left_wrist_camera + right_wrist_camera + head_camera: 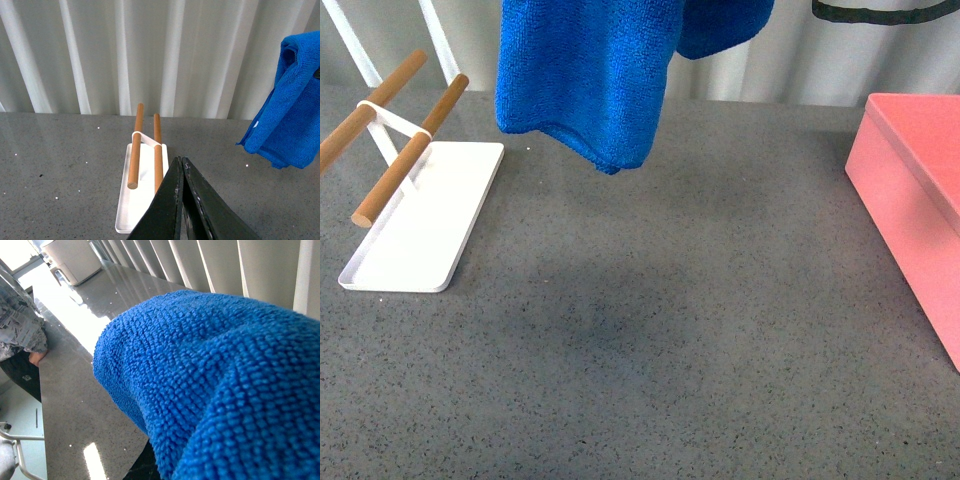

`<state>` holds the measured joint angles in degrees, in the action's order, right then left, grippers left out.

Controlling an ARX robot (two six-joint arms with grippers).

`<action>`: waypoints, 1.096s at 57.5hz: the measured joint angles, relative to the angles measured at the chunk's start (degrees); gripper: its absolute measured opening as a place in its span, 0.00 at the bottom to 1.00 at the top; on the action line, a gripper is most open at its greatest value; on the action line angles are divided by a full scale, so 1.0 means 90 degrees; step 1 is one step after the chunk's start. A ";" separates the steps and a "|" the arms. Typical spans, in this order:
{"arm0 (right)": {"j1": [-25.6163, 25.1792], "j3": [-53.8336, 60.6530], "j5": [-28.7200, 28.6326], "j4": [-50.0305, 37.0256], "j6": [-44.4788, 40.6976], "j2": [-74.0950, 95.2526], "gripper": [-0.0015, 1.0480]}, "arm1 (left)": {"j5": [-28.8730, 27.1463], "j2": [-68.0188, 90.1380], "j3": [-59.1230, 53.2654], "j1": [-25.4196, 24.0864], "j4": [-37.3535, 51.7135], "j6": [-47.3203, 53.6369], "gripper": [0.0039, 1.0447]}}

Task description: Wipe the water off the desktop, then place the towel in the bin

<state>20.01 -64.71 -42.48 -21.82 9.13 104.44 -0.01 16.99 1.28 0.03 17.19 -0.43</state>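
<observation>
The bright-blue fluffy towel (595, 75) hangs in the air above the far middle of the dark-grey speckled desktop (650, 330), its lower edge clear of the surface. It fills the right wrist view (225, 390), where it covers my right gripper, which is shut on it. It also shows in the left wrist view (287, 125). The salmon-pink bin (915, 190) stands at the right edge. My left gripper (181, 162) is shut and empty, held back from the white tray, which lies ahead of it. Neither gripper shows in the front view.
A flat white tray (425, 225) with two wooden rods (410, 150) lies at the left, also in the left wrist view (140, 185). White pleated curtains (150, 55) back the desk. A faint darker patch (600, 320) marks the desktop's middle.
</observation>
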 joint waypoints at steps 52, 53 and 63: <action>-0.0114 0.0085 0.0032 0.0022 -0.0051 -0.0002 0.05 | -0.0002 -0.1863 0.0000 0.0000 -0.1906 0.0000 0.17; -0.0119 0.0100 0.0056 0.0032 -0.0063 -0.0005 0.05 | -0.0002 -0.1863 0.0000 0.0000 -0.1906 0.0000 0.21; -0.0262 0.0294 0.0381 0.0355 -0.0313 0.0107 0.05 | -0.0002 -0.1863 0.0000 0.0000 -0.1906 0.0000 0.54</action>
<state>17.65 -62.06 -39.05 -18.63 6.31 105.41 -0.03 0.23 1.28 0.03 0.03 -0.43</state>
